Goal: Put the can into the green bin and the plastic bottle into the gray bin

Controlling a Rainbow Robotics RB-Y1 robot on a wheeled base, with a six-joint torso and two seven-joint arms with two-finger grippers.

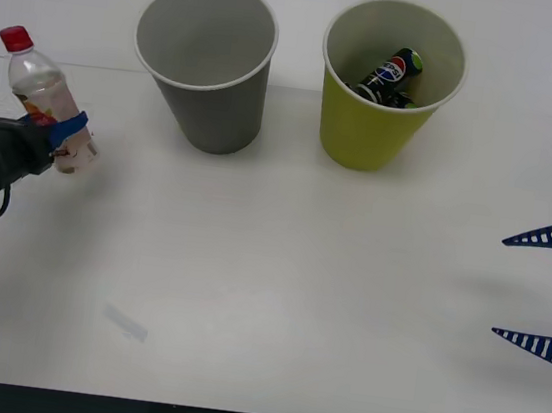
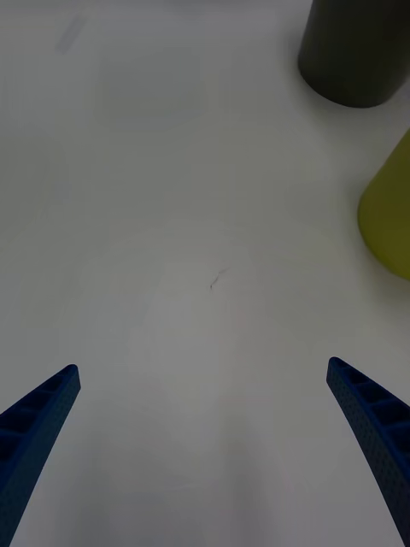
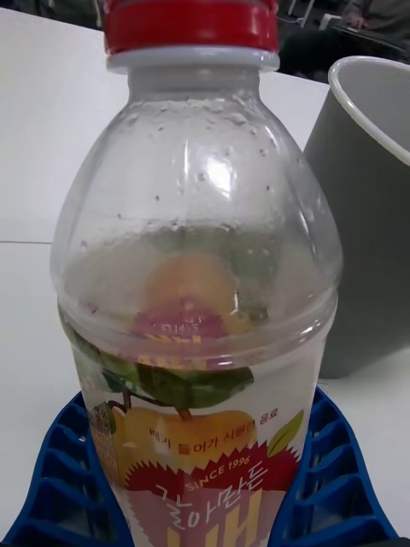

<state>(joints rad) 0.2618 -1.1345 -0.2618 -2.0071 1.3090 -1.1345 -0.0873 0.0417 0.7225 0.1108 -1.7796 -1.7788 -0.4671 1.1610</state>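
In the front view, the can (image 1: 394,77) already lies inside the green bin (image 1: 368,127) at upper right, so the bottle is the step in hand. At the far left edge the left gripper (image 1: 68,136) pinches the plastic bottle (image 1: 45,101) around its label, tilted, lifted beside the gray bin (image 1: 209,98) at upper centre. To do this well, I judge the bottle should travel rightward and clear the rolled rim before release, centred over the mouth. The right gripper (image 1: 546,292) waits at the right edge, fingers spread.

In the right wrist view, blue fingers (image 2: 38,423) stand wide apart over bare table (image 2: 171,214).

In the left wrist view, ribbed fingers (image 3: 333,479) clamp both sides of the bottle's label; the gray bin wall rises at right.
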